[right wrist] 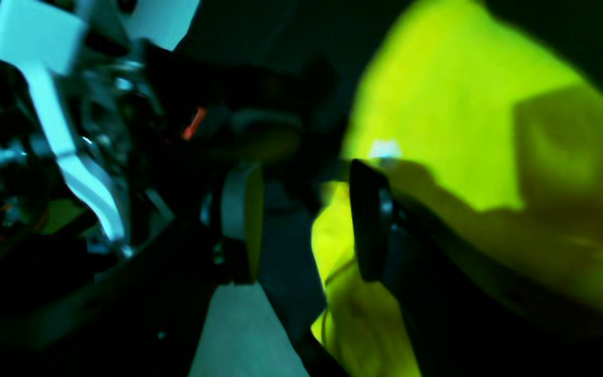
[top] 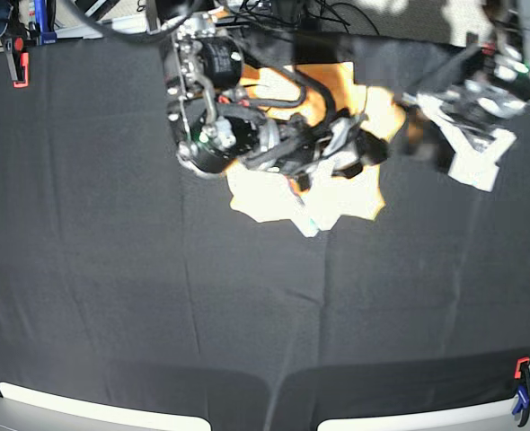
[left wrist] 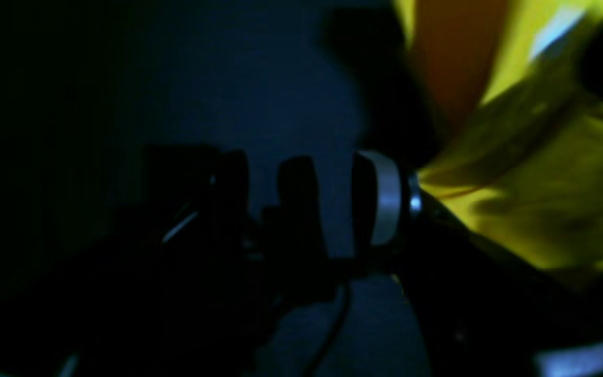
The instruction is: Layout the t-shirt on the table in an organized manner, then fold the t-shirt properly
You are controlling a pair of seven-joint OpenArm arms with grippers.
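both grippers hang over the far half of the table, close to the shirt. the right gripper has its jaws spread, with dark table showing in the gap between them; one finger shows in front of yellow cloth, and nothing is pinched between the two. in the base view that gripper hangs right over the bunched shirt. the left gripper also has its jaws apart, with bare dark cloth visible in the gap; its outer finger is just beside a fold of the shirt, though the picture is too dark and blurred to say whether it touches. from the base view the left gripper is at the shirt's edge, on the side nearest the white arm.

the t-shirt lies crumpled in a loose heap, not spread flat, with ragged corners pointing toward the near side and an orange shaded part toward the far edge. in the wrist views it reads as bright yellow cloth with deep folds.

the table is covered in black cloth, with creases running across it. a red clamp grips the far corner and a red and blue clamp the near one.
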